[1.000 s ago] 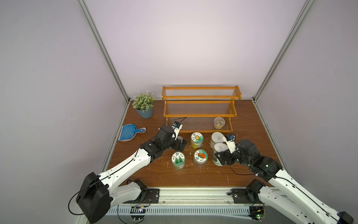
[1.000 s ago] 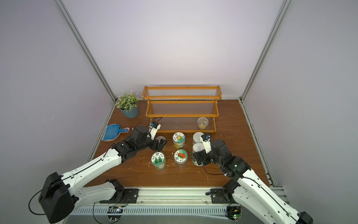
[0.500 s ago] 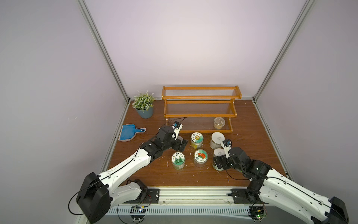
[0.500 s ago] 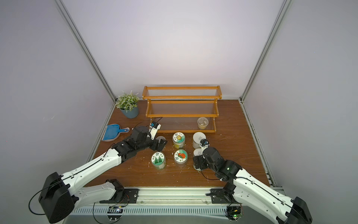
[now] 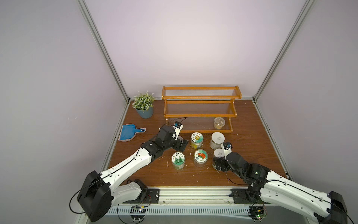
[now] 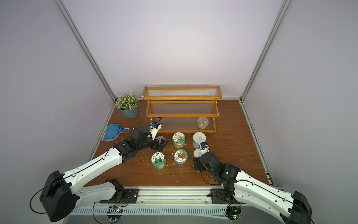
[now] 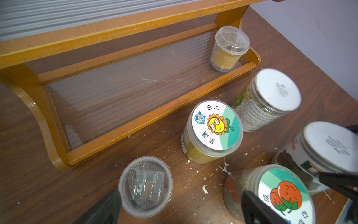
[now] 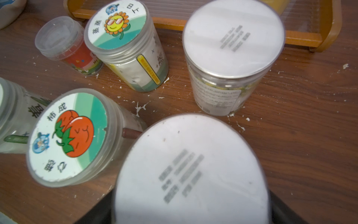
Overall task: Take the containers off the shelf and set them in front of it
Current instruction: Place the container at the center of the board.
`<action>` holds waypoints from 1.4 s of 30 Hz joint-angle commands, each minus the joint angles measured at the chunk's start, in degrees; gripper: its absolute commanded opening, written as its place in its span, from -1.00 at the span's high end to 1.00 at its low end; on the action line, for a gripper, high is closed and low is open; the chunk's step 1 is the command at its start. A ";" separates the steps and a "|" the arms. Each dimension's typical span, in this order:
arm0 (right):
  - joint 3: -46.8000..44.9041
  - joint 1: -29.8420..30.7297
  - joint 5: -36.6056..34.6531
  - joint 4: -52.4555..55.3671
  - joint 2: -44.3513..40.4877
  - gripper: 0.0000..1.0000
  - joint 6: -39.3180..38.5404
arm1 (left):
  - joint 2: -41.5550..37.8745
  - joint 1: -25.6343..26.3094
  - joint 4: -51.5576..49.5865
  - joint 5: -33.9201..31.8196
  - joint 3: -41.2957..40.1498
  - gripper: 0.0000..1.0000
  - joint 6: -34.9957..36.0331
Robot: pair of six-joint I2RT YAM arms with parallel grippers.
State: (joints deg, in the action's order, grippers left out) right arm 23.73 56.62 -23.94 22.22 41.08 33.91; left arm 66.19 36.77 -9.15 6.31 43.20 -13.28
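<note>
1. Right arm has lowered a plain white-lidded jar in the row farthest in front of the shelf. The right gripper flanks the jar low down; whether it clamps or has let go cannot be told (the jar looks seated on the counter).
2. Left gripper: unmoved, jaws wide apart, holding nothing. A low clear tub sits just beside one finger, in front of the shelf's left end.
3. Standing, by judgement: six containers are off. One remains, a small clear cup with tan contents on the shelf's lowest tier near its right end, the likely next pick.
4. Jars: clear plastic cylinders with threaded necks and flat printed lids. Sunflower jar and taller white-lidded jar stand just in front of the shelf; orange-fruit jar and green-tree jar stand further forward.
5. Shelf: glossy orange-brown wood, curved ends, clear ribbed tiers. Counter: dark woodgrain, flecked with white crumbs.
</note>
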 commanded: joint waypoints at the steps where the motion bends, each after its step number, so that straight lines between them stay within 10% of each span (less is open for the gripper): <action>1: 0.83 1.09 -3.85 1.72 0.72 -0.89 1.71 | 0.06 -0.65 0.62 0.59 -0.32 -1.00 0.13; 27: 3.91 2.76 0.74 3.95 -0.58 -0.78 2.07 | 0.16 -0.64 0.80 0.73 -0.34 -0.99 0.14; 42: 5.13 7.65 -8.57 9.03 2.62 -0.89 7.38 | 0.26 -0.65 0.88 1.03 -0.36 -1.00 0.10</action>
State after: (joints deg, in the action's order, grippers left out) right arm 27.33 64.12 -28.73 29.06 44.51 39.55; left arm 66.19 36.75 -8.97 6.52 43.20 -13.28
